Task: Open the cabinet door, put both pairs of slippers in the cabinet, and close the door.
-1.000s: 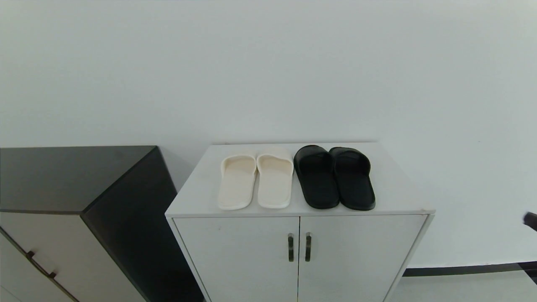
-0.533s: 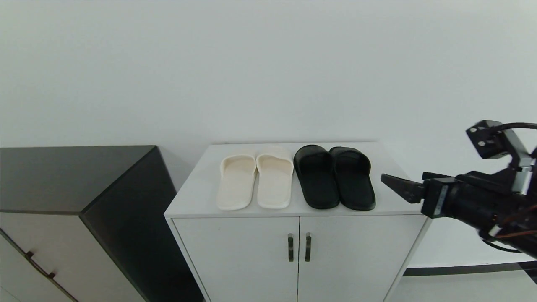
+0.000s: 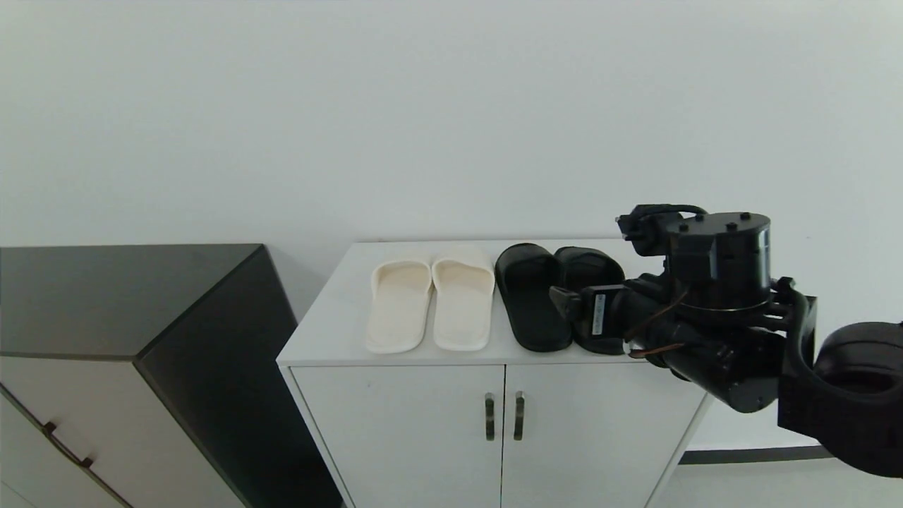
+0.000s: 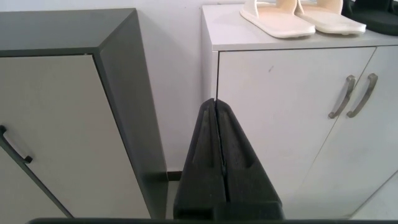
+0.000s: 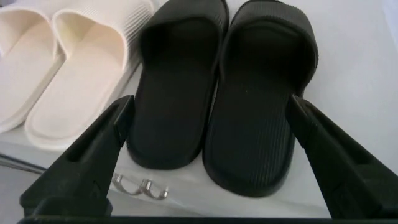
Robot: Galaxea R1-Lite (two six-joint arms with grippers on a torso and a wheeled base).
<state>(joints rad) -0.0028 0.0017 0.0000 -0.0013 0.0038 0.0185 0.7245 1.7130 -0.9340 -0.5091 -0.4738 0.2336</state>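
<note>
Your right gripper hangs over the black slippers with fingers spread wide, likely to grab that pair, which sits beside the white slippers on top of the cabinet, whose doors are shut, while your left gripper, fingers pressed together, is low down facing it.

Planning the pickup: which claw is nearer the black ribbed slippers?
Right. The right claw hangs open over the black ribbed slippers; the left claw, shut, is low, facing the white cabinet.
</note>
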